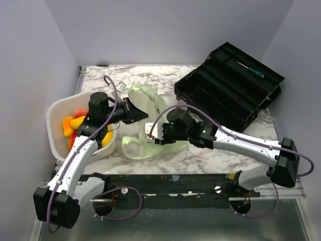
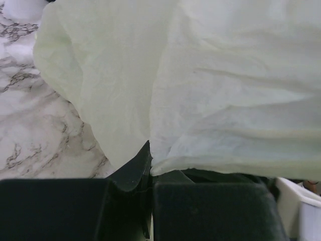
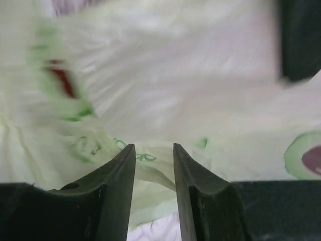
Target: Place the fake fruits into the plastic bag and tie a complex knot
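Note:
The pale green plastic bag (image 1: 143, 98) hangs above the marble table between both arms. My left gripper (image 1: 136, 113) is shut on an edge of the bag; in the left wrist view the film (image 2: 210, 85) is pinched at the tips of the gripper (image 2: 149, 150). My right gripper (image 1: 154, 131) is at the bag's near side; in the right wrist view the gripper (image 3: 154, 146) has its jaws a narrow gap apart, with a fold of the printed bag (image 3: 165, 85) between them. The fake fruits (image 1: 75, 123), orange, yellow and red, lie in the white basket (image 1: 52, 130). No knot shows.
An open black toolbox (image 1: 228, 85) with a green-handled screwdriver (image 1: 251, 69) stands at the back right. The white basket sits at the left edge. A dark blurred shape (image 3: 300, 40) is at the upper right of the right wrist view.

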